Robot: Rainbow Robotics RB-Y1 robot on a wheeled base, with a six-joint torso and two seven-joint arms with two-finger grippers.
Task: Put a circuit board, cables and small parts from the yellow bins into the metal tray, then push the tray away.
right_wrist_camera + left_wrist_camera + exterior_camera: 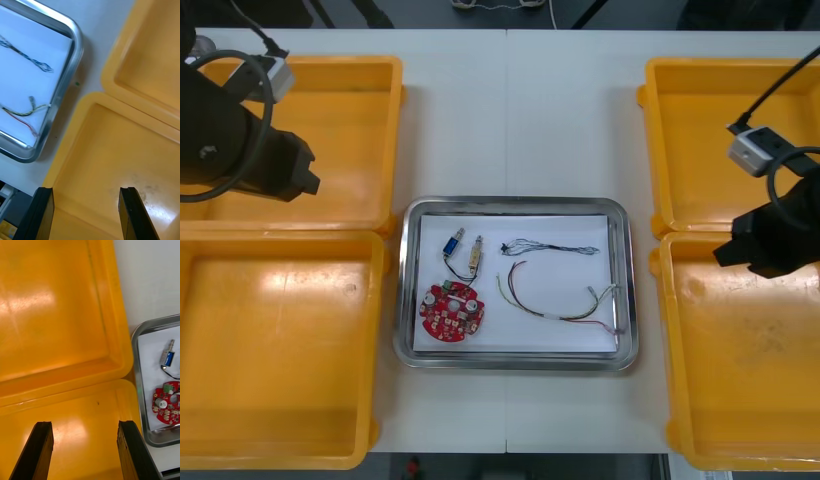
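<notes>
Left gripper (84, 424): your left claw hangs over the far left bin, close to the rim where it meets the near left bin. Its two fingers stand wide apart and hold nothing.
Right gripper (86, 189): your right claw hangs over the near right bin (112, 150), by the corner next to the tray. Its fingers are spread too, with nothing between them.
Metal tray (510, 204): it sits in the middle of the table (510, 120), between your two pairs of yellow bins. It is white inside.
Circuit board (453, 310): round and red, it lies in the tray's near left corner.
Small metal parts (451, 243): you have two side by side in the tray, just past the board. One has a blue body.
Blue and white cable (550, 247): twisted, it lies in the far right part of the tray.
Red and yellow cable (560, 300): it curves across the near right part of the tray, just beside the twisted one.
</notes>
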